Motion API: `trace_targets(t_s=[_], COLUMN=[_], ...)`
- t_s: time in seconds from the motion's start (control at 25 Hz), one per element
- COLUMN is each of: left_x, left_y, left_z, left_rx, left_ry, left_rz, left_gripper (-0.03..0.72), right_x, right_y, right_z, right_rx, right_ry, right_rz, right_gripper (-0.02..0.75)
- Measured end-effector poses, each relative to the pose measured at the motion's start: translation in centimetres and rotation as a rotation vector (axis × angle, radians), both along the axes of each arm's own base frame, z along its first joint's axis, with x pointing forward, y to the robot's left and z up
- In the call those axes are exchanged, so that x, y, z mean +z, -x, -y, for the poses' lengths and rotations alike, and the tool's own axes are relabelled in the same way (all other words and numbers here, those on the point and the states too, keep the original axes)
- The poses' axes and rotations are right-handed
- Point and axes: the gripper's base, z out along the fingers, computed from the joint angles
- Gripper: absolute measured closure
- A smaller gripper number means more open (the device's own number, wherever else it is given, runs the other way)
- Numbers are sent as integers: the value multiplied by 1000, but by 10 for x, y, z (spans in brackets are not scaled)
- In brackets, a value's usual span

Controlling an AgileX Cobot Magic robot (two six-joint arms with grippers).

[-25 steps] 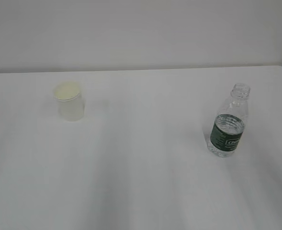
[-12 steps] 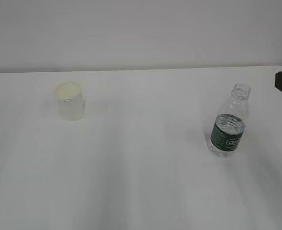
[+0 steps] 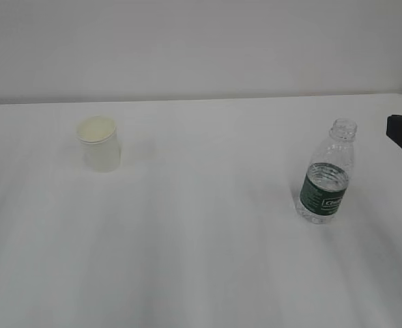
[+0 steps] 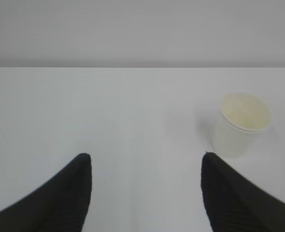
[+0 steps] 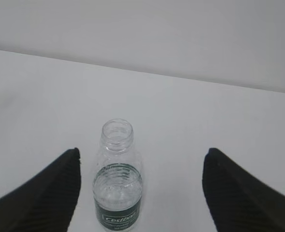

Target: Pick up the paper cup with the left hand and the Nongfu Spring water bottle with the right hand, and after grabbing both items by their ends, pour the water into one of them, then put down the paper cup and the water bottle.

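- Standing upright at the tabletop's (image 3: 201,260) left, the paper cup (image 3: 99,144) looks light and crushable; grip gently.
- My left end effector (image 4: 147,169) gapes empty.
- At right, the C'estbon water bottle (image 3: 326,174), capless, slippery; my right end effector (image 5: 141,166) gapes empty.

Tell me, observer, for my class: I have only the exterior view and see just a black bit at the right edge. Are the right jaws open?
Observer: Yes. In the right wrist view the right hand has its jaws spread wide, empty.
Operator: Is it lined up with the bottle?
Observer: The C'estbon water bottle stands upright between the jaws, nearer the left one, untouched.
Operator: And the left arm? I see none of it.
Observer: The left hand is open too; the paper cup stands ahead, to the right of its gap.
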Motion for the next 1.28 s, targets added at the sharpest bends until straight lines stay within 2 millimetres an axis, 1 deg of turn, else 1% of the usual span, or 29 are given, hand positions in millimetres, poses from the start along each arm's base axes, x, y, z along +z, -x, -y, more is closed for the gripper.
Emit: trace_targets(t_s=[0.2,0.36,0.52,0.72,0.88,1.0,1.12,1.2,1.28], left_x=[-27,-43,-51,-54,-66,-80,-96,-104,-109], left_y=[-3,3,11,15,22,26,33,40,46], left_z=[15,26,31,35,40,45,48,47,45], left_rx=[-40,-69,-84,-104,-131,-162,-187,-189,-189], left_ry=[23,41,42,40,38,24,4,-4,2], left_rz=[-2,3,45,75,62,29,0,0,22], left_gripper=[185,185,189,194,202,205,207,207,208], right_x=[-13,-27,-42,-63,-78,-83,-83,-82,-81], right_y=[5,11,18,32,44,48,49,49,48], right_z=[2,4,5,6,6,6,4,3,2], right_rx=[-21,-40,-55,-32,-14,5,30,44,57], right_ry=[-33,-66,-97,-107,-107,-98,-88,-85,-79], right_rz=[23,24,21,17,20,27,39,47,55], right_gripper=[150,150,150,150,150,150,150,150,150])
